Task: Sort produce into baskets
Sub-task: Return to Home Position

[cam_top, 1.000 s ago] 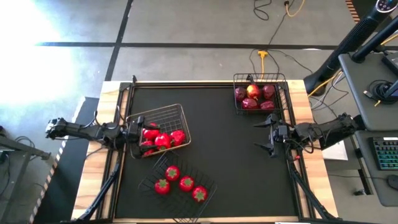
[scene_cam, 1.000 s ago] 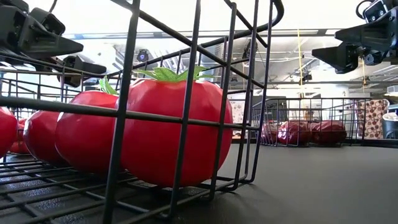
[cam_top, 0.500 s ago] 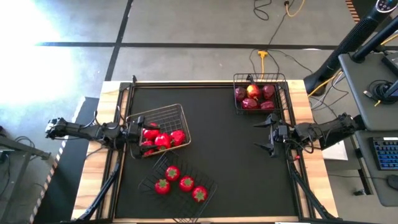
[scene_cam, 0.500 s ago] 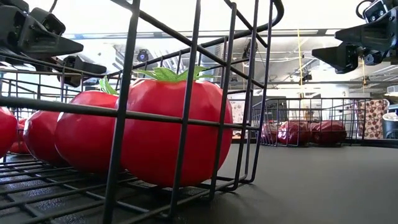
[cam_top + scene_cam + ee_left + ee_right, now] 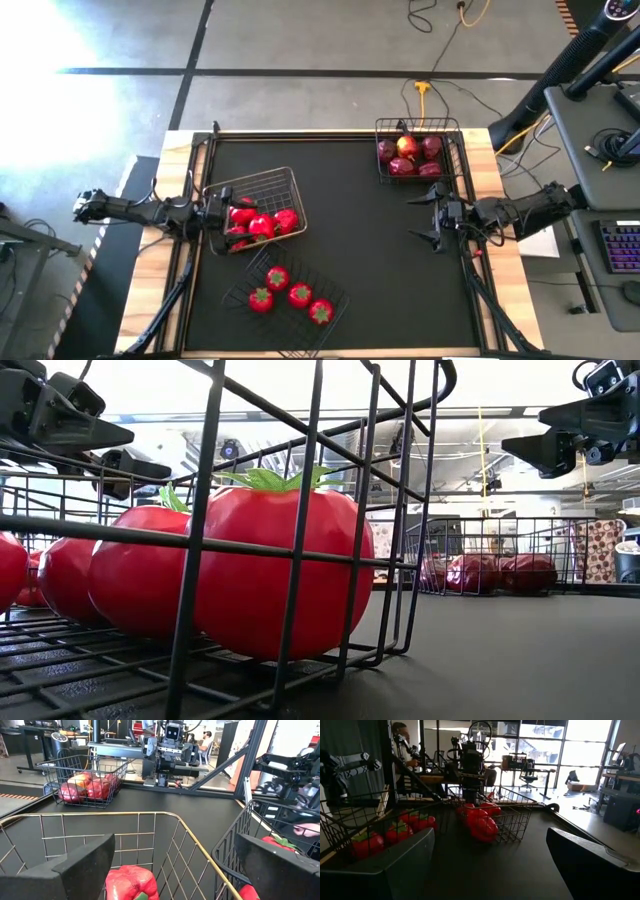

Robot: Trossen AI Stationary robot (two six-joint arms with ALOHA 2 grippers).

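No movement since the earlier frames: both arms and all three baskets just as a second ago. Nearest the left gripper [image 5: 228, 216], spread wide apart and holding nothing: lumpy bright red bell peppers [image 5: 256, 222], lying in the thin brass-coloured wire-mesh basket [image 5: 265, 185] just ahead of and between the fingers [image 5: 82, 865]. Just beside those fingers, off to one side: a dark wire-mesh basket [image 5: 335, 297] with four round green-topped red tomatoes [image 5: 290, 294]. Well apart, across the black table [image 5: 360, 250] and past the right gripper [image 5: 420, 218], likewise gaping and empty: a third dark wire basket [image 5: 440, 122] filled with dark red and maroon apples [image 5: 408, 158], near the right fingers [image 5: 410, 860] but not between them. No loose produce seen anywhere on the table. Judged from that: sorting complete, each kind in its own basket; left to do, only drawing both arms back to rest.
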